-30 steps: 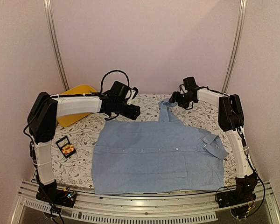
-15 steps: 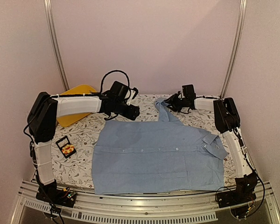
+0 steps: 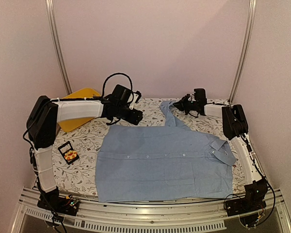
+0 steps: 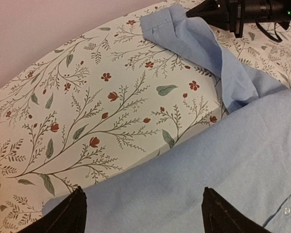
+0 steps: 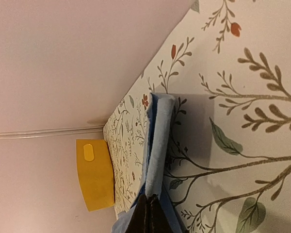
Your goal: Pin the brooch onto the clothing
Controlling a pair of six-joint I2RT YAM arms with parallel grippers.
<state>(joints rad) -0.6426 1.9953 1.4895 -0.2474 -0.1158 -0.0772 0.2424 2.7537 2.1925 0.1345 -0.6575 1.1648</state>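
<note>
Pinning is not begun: the small orange-yellow flower brooch (image 3: pixel 71 155) lies in its black box (image 3: pixel 64 146) at 9 o'clock, off the light blue button-up shirt (image 3: pixel 165 162). The right pincer (image 3: pixel 178 103) clamps the sleeve (image 3: pixel 169 112) at 1 o'clock; the left pincer (image 3: pixel 136 116) gapes empty.

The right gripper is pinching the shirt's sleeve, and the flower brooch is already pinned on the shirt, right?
Not quite. The brooch isn't on the shirt; it lies in the black box, apart from the shirt, as the top view shows. The right gripper is pinching the sleeve.
</note>
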